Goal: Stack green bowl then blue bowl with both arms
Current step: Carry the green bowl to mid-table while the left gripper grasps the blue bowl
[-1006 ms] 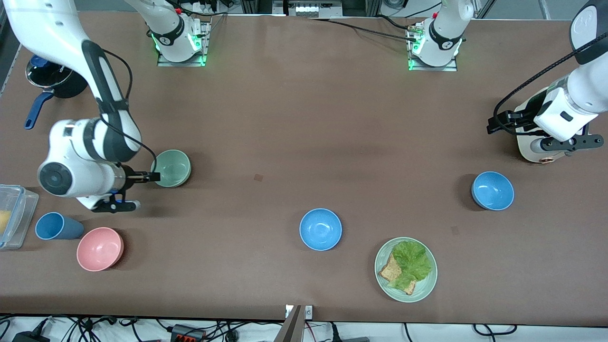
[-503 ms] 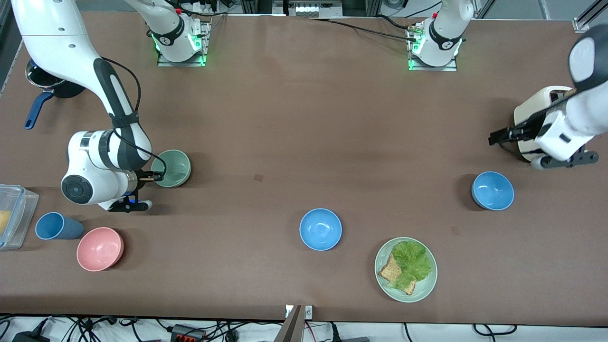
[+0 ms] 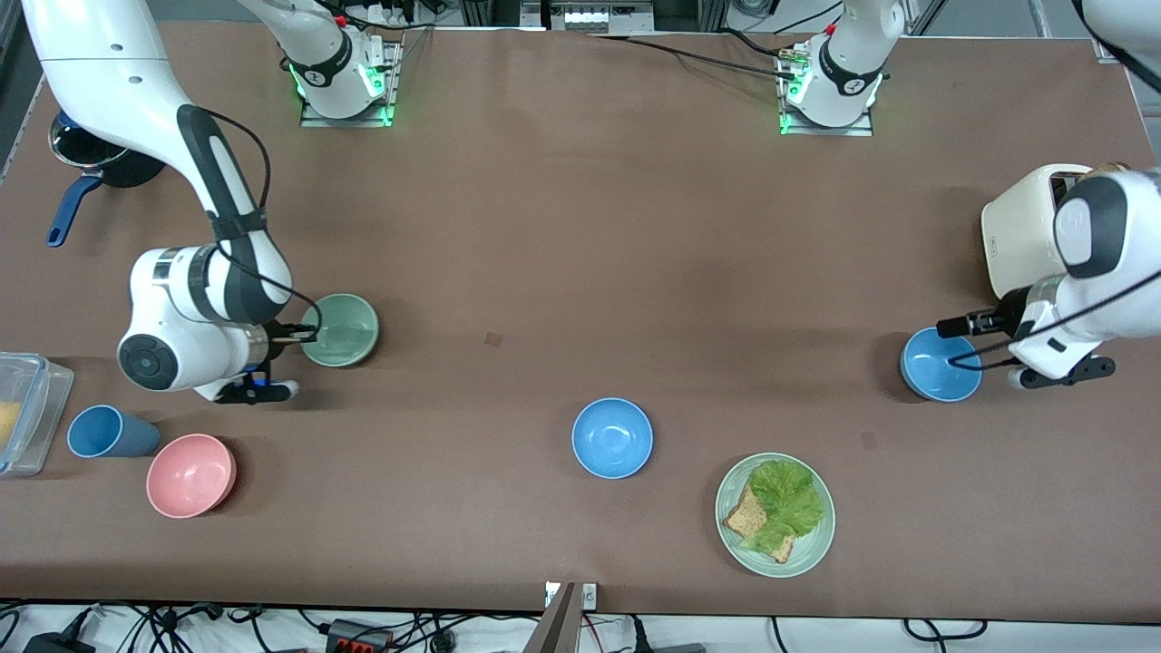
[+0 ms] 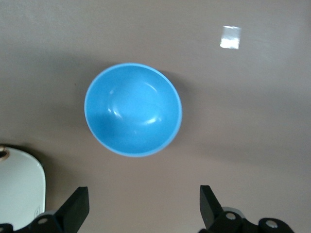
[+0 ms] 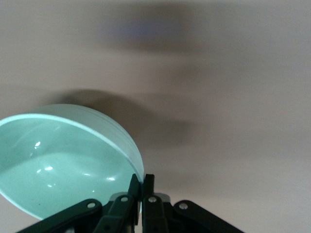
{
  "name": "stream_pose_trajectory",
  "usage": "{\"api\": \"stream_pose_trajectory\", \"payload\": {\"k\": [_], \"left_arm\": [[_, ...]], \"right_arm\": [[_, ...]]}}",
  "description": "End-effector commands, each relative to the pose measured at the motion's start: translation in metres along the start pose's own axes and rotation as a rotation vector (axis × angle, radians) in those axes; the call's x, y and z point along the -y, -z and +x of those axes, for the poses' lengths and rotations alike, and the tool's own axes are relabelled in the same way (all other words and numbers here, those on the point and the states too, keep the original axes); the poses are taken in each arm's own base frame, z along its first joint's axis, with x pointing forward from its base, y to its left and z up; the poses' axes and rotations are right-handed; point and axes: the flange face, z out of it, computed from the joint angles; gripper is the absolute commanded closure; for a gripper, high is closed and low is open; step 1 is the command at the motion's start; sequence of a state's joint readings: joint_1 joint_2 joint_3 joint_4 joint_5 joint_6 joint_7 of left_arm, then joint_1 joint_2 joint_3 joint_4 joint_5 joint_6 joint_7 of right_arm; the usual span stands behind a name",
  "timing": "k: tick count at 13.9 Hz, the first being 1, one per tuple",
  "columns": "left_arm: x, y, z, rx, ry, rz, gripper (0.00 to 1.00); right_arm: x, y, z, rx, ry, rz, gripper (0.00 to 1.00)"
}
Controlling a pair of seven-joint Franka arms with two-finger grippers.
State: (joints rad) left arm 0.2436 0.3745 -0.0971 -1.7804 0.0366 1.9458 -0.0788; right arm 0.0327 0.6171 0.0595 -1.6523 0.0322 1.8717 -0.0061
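The pale green bowl (image 3: pixel 345 328) stands toward the right arm's end of the table. My right gripper (image 3: pixel 306 334) is shut on its rim, one finger inside and one outside. In the right wrist view the green bowl (image 5: pixel 63 162) looks tipped, with the right gripper (image 5: pixel 144 183) pinching its edge. One blue bowl (image 3: pixel 941 365) sits toward the left arm's end, and my left gripper (image 3: pixel 949 345) hangs open over it. In the left wrist view this blue bowl (image 4: pixel 133 109) lies ahead of the open left gripper (image 4: pixel 143 204), untouched. A second blue bowl (image 3: pixel 612 437) rests mid-table, nearer the camera.
A white toaster (image 3: pixel 1023 227) stands just past the left arm's blue bowl. A pale green plate (image 3: pixel 816 544) with lettuce and toast lies near the front edge. A pink bowl (image 3: pixel 190 474), blue cup (image 3: pixel 109 432), clear container (image 3: pixel 23 408) and dark pot (image 3: pixel 91 159) crowd the right arm's end.
The right gripper closed on the green bowl's rim and drew the bowl slightly toward mid-table. The left arm swung down from beside the toaster to over the blue bowl.
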Motion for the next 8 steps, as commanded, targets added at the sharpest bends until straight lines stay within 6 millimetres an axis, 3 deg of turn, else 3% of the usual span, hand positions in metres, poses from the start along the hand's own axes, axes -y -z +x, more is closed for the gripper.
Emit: {"api": "stream_pose_trajectory", "payload": {"k": [1,2,3,5,6,8], "left_arm": [[0.031,-0.009,0.025,-0.033,-0.041,0.005,0.0],[0.036,-0.015,0.034,-0.035,-0.079,0.002,0.0],[0.038,-0.02,0.042,-0.035,-0.106,-0.001,0.0],[0.046,-0.045,0.056,-0.01,-0.114,-0.016,0.0],[0.05,-0.06,0.061,0.006,-0.109,-0.024,0.0],[0.063,-0.059,0.07,-0.049,-0.092,-0.022,0.0]], "right_arm": [[0.08,0.045,-0.007,-0.011,0.088,0.066,1.0],[0.113,0.061,-0.011,-0.015,0.067,0.066,1.0],[0.151,0.062,-0.016,-0.012,0.035,0.049,1.0],[0.238,0.047,-0.038,-0.012,0.019,0.005,1.0],[0.269,0.037,-0.044,-0.026,-0.009,-0.003,1.0],[0.327,0.016,-0.057,-0.057,-0.042,0.022,1.0]]}}
